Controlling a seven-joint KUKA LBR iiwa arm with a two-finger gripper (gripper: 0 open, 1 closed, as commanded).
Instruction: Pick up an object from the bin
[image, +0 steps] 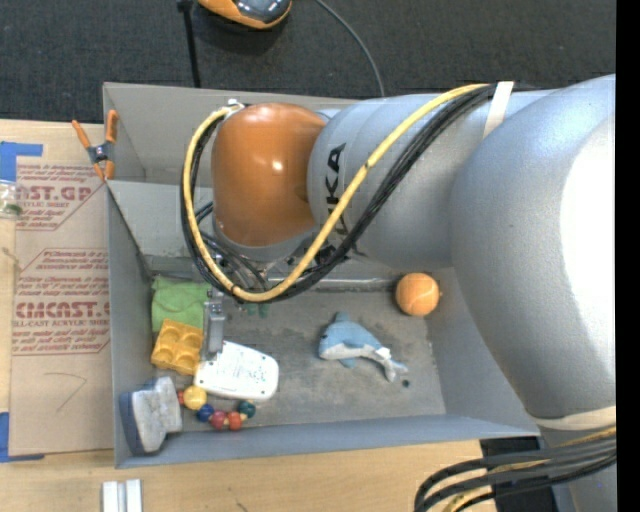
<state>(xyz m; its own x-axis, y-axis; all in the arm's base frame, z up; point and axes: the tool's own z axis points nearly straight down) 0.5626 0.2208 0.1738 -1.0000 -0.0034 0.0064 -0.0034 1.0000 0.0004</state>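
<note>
My end effector (214, 332) sits just beside a yellow toy brick (178, 347) and a white case (238, 374); how open it is, I cannot tell.

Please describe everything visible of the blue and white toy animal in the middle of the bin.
The blue and white toy animal, shaped like a dolphin or small whale, looks like soft plastic. Its back is light blue, its underside white; a thin grey tail end points to the lower right. It lies flat on the floor of the grey metal bin, near the middle. Nothing touches it; the orange ball lies apart, up and to its right.
</note>
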